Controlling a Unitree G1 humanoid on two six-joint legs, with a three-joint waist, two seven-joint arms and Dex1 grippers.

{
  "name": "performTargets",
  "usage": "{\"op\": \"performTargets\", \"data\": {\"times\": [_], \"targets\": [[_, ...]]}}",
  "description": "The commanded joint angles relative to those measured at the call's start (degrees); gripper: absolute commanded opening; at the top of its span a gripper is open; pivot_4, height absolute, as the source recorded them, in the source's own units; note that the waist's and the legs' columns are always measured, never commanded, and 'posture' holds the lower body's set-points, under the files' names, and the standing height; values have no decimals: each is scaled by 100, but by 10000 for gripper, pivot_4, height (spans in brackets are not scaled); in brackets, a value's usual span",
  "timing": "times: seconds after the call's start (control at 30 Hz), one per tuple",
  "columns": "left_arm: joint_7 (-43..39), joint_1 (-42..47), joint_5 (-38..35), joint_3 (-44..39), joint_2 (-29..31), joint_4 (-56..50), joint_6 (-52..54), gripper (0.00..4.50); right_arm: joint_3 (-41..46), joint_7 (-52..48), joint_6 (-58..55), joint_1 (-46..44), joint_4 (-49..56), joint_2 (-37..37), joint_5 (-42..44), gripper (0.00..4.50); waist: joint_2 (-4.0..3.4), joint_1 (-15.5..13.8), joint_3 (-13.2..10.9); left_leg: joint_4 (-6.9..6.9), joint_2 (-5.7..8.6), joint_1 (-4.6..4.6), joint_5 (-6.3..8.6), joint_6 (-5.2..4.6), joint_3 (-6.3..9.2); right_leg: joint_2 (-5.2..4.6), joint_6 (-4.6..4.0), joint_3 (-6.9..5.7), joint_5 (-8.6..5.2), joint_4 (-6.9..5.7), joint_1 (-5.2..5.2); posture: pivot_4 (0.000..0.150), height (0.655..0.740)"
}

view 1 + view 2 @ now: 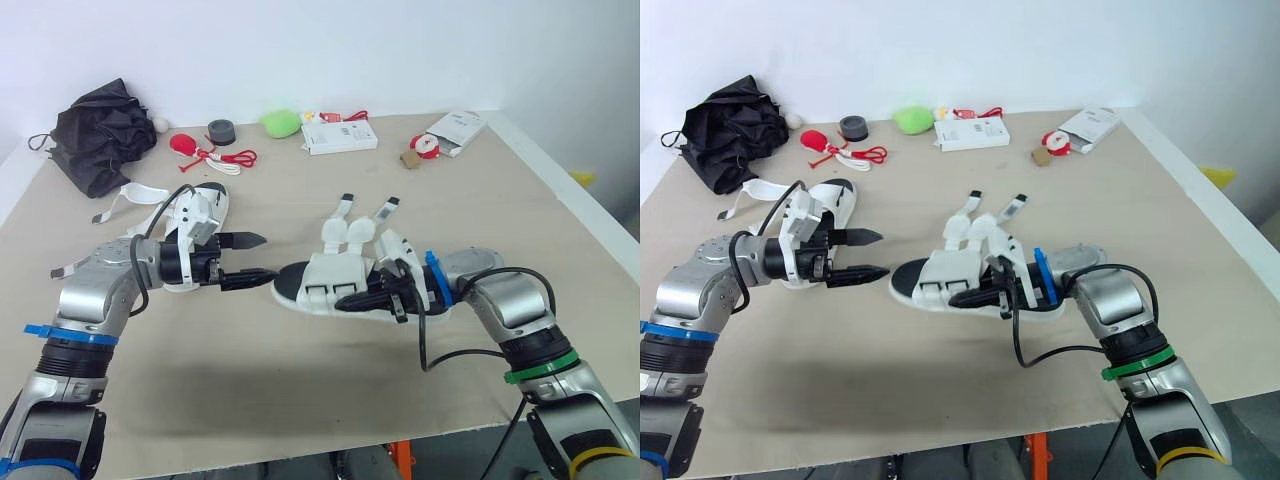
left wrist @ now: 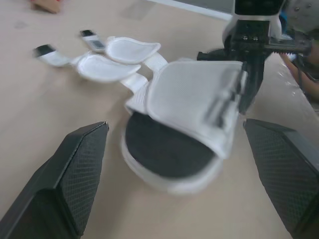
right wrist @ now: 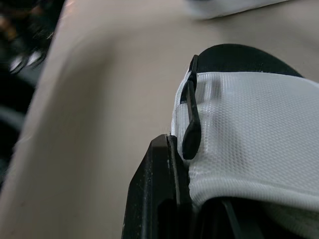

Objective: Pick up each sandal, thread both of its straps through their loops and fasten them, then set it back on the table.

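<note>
Sandal [image 1: 335, 290] [image 1: 205, 210] ×2, white box [image 1: 340, 135] [image 1: 457, 128] ×2, black bundle [image 1: 100, 135] ×1.

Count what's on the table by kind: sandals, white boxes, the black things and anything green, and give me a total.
White strap sandals with black soles: 2 and
Flat white cardboard boxes: 2 and
Crumpled black fabric bundle: 1
Black round roll: 1
Lime-green soft lump: 1
Total of these: 7

1. You see the second sandal [image 1: 205, 205] half hidden behind the left gripper [image 1: 268, 256].
2. The right gripper [image 1: 392, 300] covers one end of the centre sandal [image 1: 335, 280].
3. Its loops [image 2: 222, 102] are blurred in the left wrist view.
</note>
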State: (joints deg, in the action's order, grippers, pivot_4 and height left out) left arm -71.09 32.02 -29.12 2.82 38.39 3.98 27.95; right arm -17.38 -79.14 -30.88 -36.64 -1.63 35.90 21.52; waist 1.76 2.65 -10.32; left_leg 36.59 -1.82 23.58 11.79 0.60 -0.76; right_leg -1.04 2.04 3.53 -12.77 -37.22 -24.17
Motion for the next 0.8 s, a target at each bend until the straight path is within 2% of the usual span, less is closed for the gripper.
{"op": "performTargets", "data": {"times": [0.03,0.17,0.37,0.4,0.47,0.57,0.63,0.67,0.7,0.8], "targets": [[-331,-39,456,273,141,133,-597,45000,-374,-343,361,-215,48,-35,-279,1049,0,3,0,0,0,0,0,0,-2,0,0,1,0,0,-2,1500,7400],[-467,-54,542,366,54,233,-739,45000,-665,-510,921,-611,-743,-227,-730,1049,0,11,0,5,-8,-2,0,0,-3,9,-6,1,4,-4,-4,1500,7400],[-587,-105,705,460,18,306,-992,45000,-662,-781,1339,-829,-1407,-226,-927,1049,0,-2,0,11,-11,-2,-3,-1,-1,11,-9,-1,6,-11,-4,1500,7400],[-613,-118,753,488,14,332,-1061,40813,-666,-805,1365,-824,-1424,-219,-932,0,0,-2,0,12,-10,-3,-3,-1,-2,10,-9,0,6,-12,-2,1500,7400],[-646,-96,858,531,-34,462,-1239,36876,-687,-836,1429,-796,-1448,-207,-966,0,0,-4,0,12,-10,-3,-3,-1,-2,10,-9,0,6,-12,-2,1500,7400],[-693,-49,928,577,-87,604,-1386,24879,-701,-836,1445,-753,-1413,-202,-984,0,0,-7,0,17,-10,-3,-3,-1,-1,9,-8,0,7,-15,-1,1500,7400],[-715,29,1024,644,-159,738,-1502,19780,-696,-821,1438,-724,-1379,-206,-978,0,0,-7,0,19,-9,-3,-3,-1,-2,9,-8,0,7,-17,-1,1500,7400],[-720,65,1050,668,-202,783,-1511,13619,-688,-810,1435,-712,-1371,-211,-974,0,0,-7,0,20,-9,-3,-3,-1,-1,9,-8,0,7,-18,-1,1500,7400],[-725,78,1063,671,-227,799,-1513,11779,-682,-800,1428,-701,-1356,-214,-971,0,0,-7,0,20,-9,-4,-3,-1,-1,9,-8,0,7,-18,0,1500,7400],[-654,153,1079,729,-388,793,-1411,221,-665,-753,1409,-660,-1325,-243,-952,0,1,-8,1,22,-9,-4,-3,-1,-1,9,-8,0,7,-20,1,1500,7400]]}}
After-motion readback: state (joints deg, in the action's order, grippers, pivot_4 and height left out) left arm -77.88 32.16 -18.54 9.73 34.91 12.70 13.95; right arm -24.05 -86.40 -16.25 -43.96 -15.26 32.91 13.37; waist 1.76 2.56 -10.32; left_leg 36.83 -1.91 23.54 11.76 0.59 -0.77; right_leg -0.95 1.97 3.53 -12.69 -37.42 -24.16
